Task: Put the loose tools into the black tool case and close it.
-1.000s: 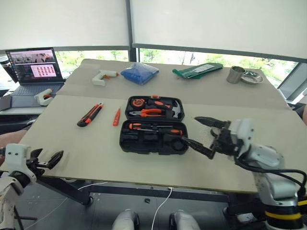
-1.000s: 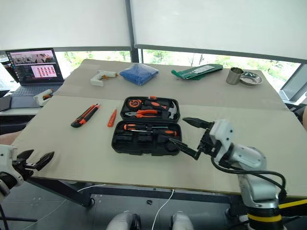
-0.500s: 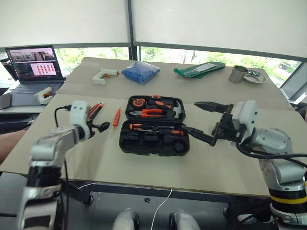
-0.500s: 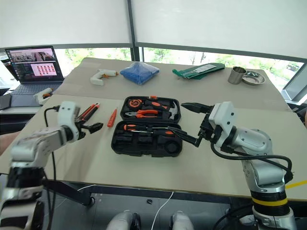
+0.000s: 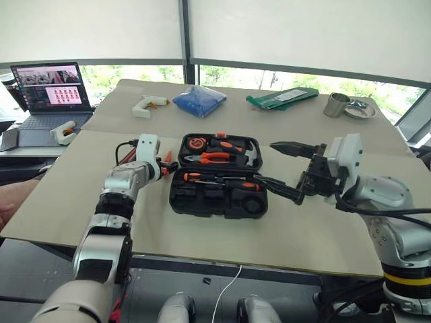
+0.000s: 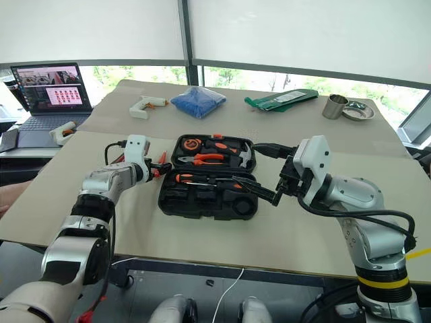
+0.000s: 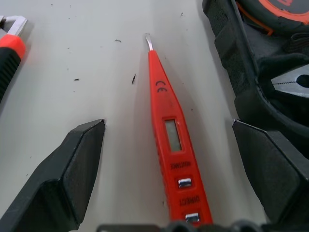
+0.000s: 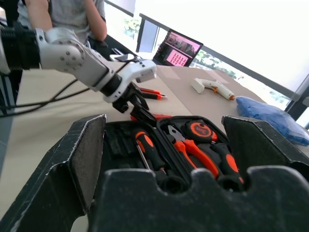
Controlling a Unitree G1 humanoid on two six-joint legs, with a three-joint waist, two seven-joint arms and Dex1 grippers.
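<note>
Beige table (image 5: 323,222) under white window blinds (image 5: 303,33), both pincers, left (image 7: 169,159) and right (image 5: 288,171), spread, empty.

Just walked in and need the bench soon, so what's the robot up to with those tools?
It is packing loose tools into the open black tool case. The left gripper is open, one finger on each side of the small orange tester screwdriver, which lies flat on the table beside the case; nothing is gripped yet. The utility knife lies on the table nearby. The right gripper hangs open at the case's right end, holding nothing. The case is not closed.
</note>
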